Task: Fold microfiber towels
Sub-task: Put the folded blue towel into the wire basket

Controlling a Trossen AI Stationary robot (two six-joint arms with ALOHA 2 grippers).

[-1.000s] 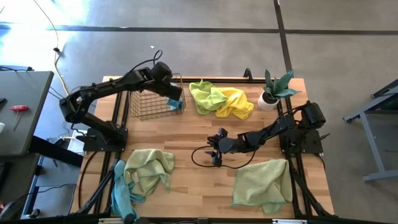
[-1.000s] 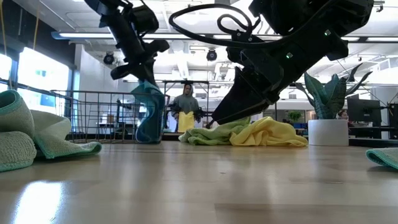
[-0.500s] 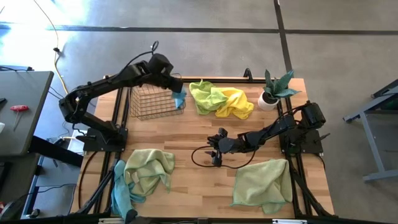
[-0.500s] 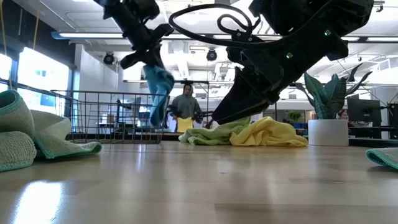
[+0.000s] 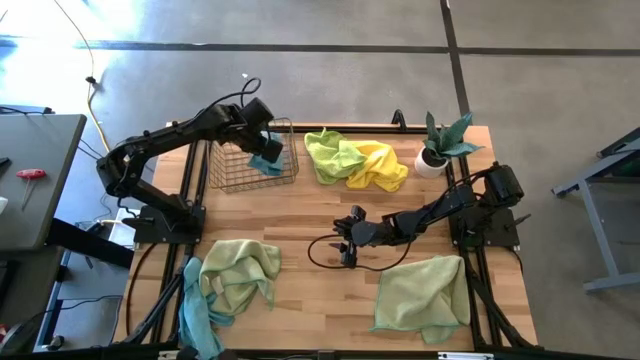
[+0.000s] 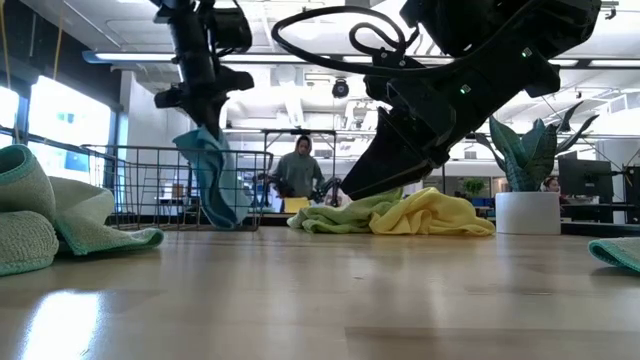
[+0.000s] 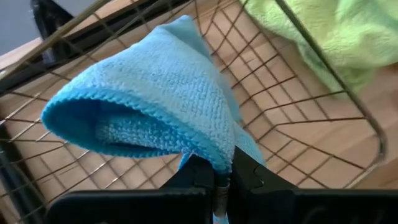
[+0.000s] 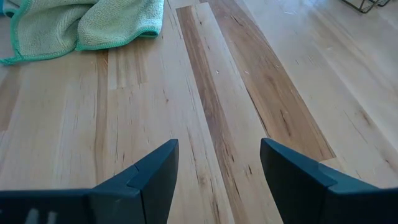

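Wooden table has towels all over: a sage towel front right, a sage-and-teal heap front left, a lime and yellow pile at the back. The wire basket sits back left. Left gripper is clamped tight on 1 blue towel, dangling it over, maybe partly inside, the basket. Right gripper hovers mid-table, fingers spread wide, holding nothing.

Blue towel dangling in basket; lime-yellow heap beside; 2 sage piles near.
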